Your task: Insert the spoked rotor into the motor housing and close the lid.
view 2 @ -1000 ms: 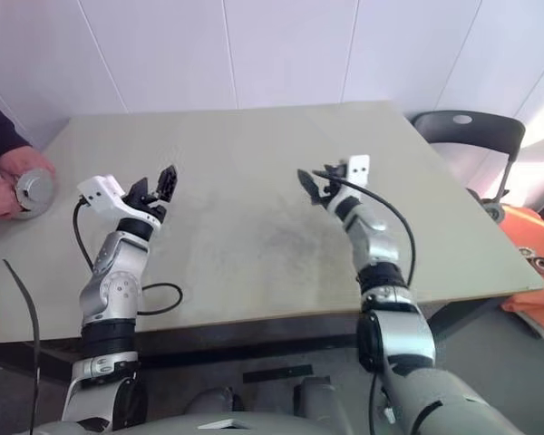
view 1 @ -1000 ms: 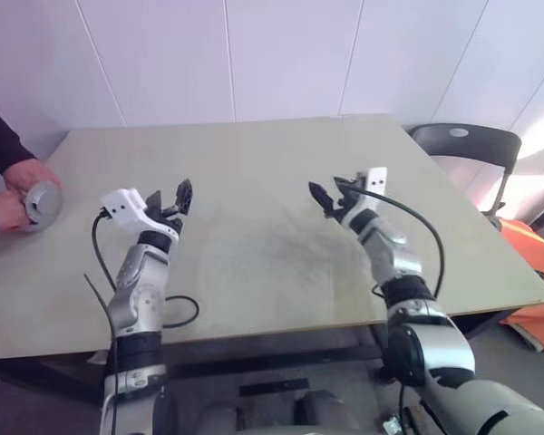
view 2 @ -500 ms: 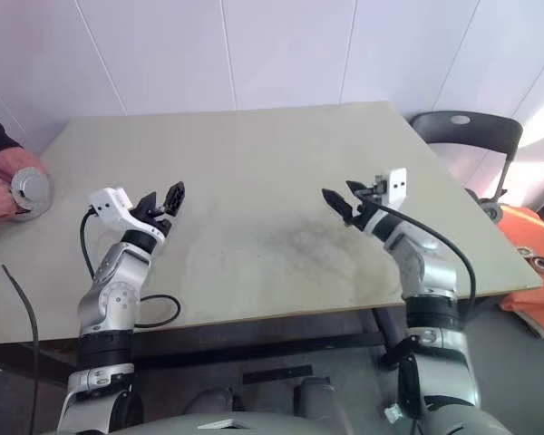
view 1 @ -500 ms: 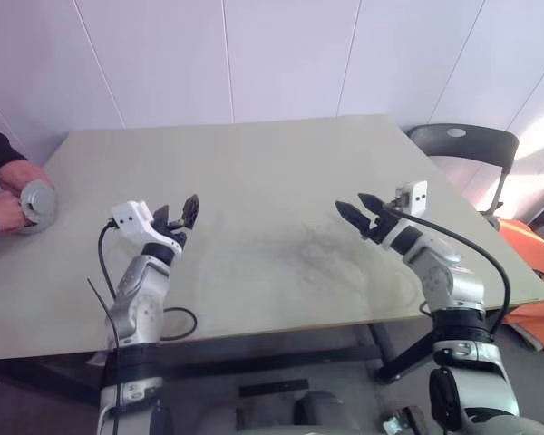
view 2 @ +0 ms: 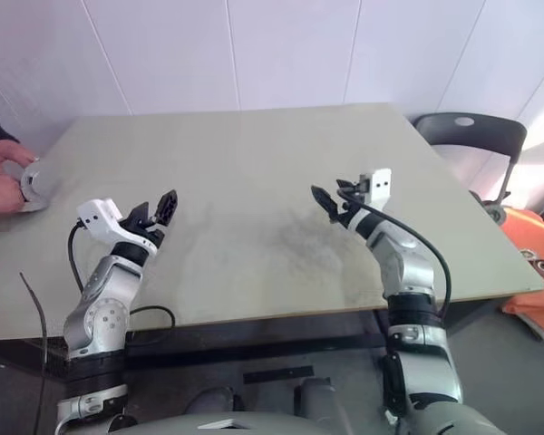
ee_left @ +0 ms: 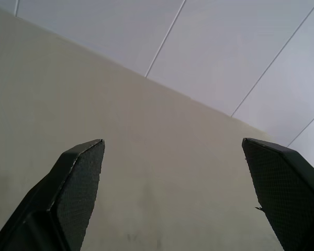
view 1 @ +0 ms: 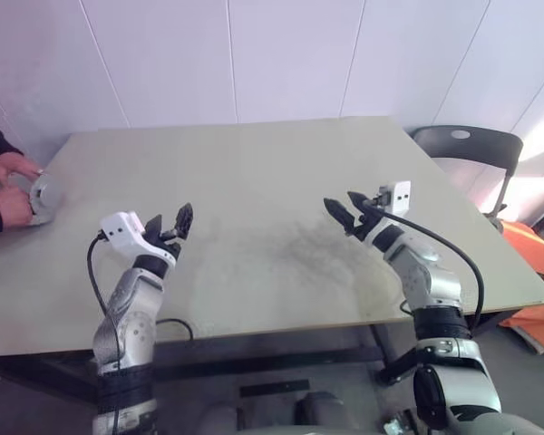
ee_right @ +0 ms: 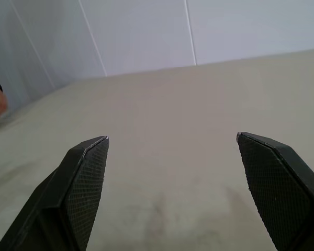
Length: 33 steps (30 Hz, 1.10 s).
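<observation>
The pale table (view 1: pixel 272 172) is the largest thing here, bare across the middle where both arms hover above it. At its far left edge a person's hands (view 1: pixel 7 186) clasp a round grey metal piece (view 1: pixel 43 195); it is too small and too covered to say whether this is the lid alone or the lid on the motor housing, and I cannot pick out the spoked rotor. The left gripper (view 1: pixel 168 227) and the right gripper (view 1: pixel 344 210) both stand with their fingers spread wide and nothing between them, pointing roughly level over the tabletop, well apart from the grey piece. Judging by its look, that piece is rigid machined metal: fairly heavy for its size, smooth and likely slippery under the black fingers, not fragile, though copper windings would scratch. A flat disc of that kind is best pinched across its outer rim, fingers on opposite edges, and kept level so it seats squarely.
</observation>
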Each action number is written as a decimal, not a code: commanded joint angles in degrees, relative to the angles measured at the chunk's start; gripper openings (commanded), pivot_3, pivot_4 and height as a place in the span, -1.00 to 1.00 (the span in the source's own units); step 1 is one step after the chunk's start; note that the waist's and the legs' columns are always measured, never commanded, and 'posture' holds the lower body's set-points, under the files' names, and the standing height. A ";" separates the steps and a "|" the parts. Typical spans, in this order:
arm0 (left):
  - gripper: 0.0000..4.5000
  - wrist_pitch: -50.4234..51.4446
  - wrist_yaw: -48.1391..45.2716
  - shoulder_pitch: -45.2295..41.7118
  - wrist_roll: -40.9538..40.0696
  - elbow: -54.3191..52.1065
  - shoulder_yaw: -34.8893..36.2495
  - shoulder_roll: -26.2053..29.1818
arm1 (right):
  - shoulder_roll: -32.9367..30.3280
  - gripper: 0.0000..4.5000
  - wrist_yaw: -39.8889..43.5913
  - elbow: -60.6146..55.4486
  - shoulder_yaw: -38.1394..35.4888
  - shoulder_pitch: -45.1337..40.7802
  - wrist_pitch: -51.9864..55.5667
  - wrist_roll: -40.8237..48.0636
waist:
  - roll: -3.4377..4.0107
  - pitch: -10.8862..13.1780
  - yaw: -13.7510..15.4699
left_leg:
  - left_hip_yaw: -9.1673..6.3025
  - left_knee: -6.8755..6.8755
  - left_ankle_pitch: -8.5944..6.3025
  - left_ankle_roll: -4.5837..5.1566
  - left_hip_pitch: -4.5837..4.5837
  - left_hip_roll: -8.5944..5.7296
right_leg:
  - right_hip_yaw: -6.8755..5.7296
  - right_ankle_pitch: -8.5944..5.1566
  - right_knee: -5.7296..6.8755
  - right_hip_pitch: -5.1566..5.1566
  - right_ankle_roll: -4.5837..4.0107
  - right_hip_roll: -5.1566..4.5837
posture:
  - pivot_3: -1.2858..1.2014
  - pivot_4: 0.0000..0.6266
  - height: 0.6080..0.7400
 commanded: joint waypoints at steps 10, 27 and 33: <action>0.99 -2.05 0.29 0.38 0.39 -2.37 1.41 0.80 | -0.61 0.82 3.49 1.80 1.31 -2.58 -3.66 -0.83 | 0.00 0.00 -0.09 | 0.00 -0.02 0.00 0.00 -0.01 0.01 | 0.01 0.00 -0.04 0.01 0.01 -0.02 | 0.03 -1.00 1.00; 0.99 -0.30 1.12 13.21 -2.23 -13.15 5.65 3.63 | 0.69 0.82 3.39 7.23 1.99 -5.30 -6.04 -1.90 | 0.01 0.00 -0.14 | 0.02 -0.02 0.00 0.00 0.01 0.10 | 0.03 0.00 -0.04 0.01 -0.01 -0.06 | 0.03 -1.00 1.00; 0.99 -0.77 -0.51 15.04 -1.84 -15.80 3.22 3.62 | 0.70 0.82 3.40 8.87 1.88 -6.35 -6.66 -2.50 | 0.01 0.01 -0.14 | 0.03 -0.02 0.00 0.00 0.02 0.09 | 0.03 -0.01 -0.04 0.02 -0.02 -0.06 | 0.03 -1.00 1.00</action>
